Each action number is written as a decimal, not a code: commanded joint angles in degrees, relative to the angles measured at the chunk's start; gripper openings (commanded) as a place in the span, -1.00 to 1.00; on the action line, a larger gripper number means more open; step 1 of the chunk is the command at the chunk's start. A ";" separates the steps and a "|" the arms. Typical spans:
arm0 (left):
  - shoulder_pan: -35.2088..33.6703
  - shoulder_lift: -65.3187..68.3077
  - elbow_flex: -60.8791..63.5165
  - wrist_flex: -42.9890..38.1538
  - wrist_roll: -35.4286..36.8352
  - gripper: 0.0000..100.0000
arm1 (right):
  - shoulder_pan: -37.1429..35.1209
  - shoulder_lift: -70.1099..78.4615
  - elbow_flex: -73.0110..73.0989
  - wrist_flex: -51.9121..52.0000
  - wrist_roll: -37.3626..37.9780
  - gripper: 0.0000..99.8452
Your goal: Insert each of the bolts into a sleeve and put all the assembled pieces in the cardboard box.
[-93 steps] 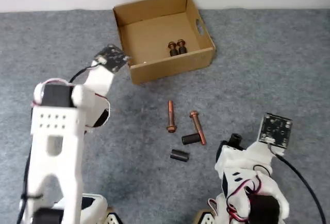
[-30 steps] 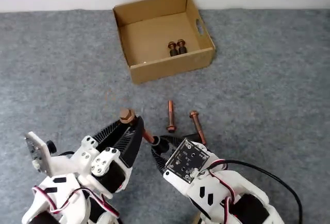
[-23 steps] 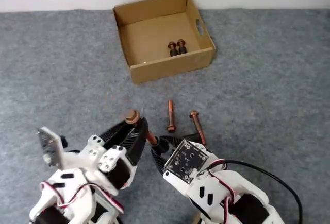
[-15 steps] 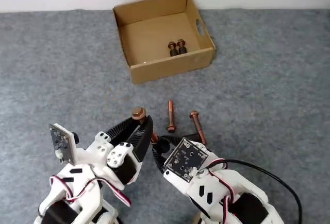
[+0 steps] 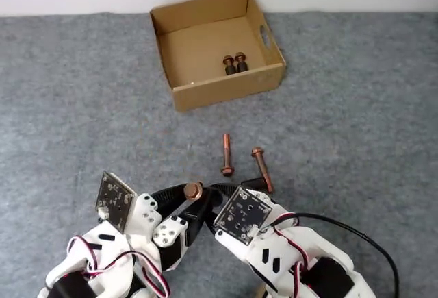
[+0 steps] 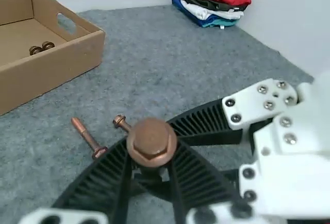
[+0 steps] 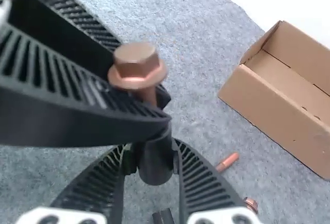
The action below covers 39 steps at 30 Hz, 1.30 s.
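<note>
My left gripper (image 5: 195,200) is shut on a copper bolt (image 5: 193,190), whose hex head (image 6: 151,142) stands up between the black fingers. Right against it, my right gripper (image 5: 215,193) is shut on a black sleeve (image 7: 154,159). The bolt (image 7: 137,72) stands upright over the sleeve, its shank reaching down to the sleeve's top. Two loose bolts (image 5: 226,154) (image 5: 261,168) lie on the carpet just beyond the grippers, with a second black sleeve (image 5: 252,183) beside one. The cardboard box (image 5: 212,92) at the back holds two assembled pieces (image 5: 235,63).
Grey carpet covers the whole table. The box (image 6: 62,59) stands beyond the loose bolts (image 6: 87,137), with bare carpet between them. A pile of folded clothes (image 6: 211,2) lies far off by the wall. The white wall runs along the back edge.
My left gripper has swung the bolt toward the right gripper, bringing its head over the sleeve. The right gripper has moved in and up with the sleeve. Three seconds ago both arms were apart and the sleeve was already in the right gripper.
</note>
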 commanded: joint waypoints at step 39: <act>-35.96 0.26 7.16 4.92 -20.75 -0.99 | 30.37 35.56 -20.75 -7.78 -17.49 -0.98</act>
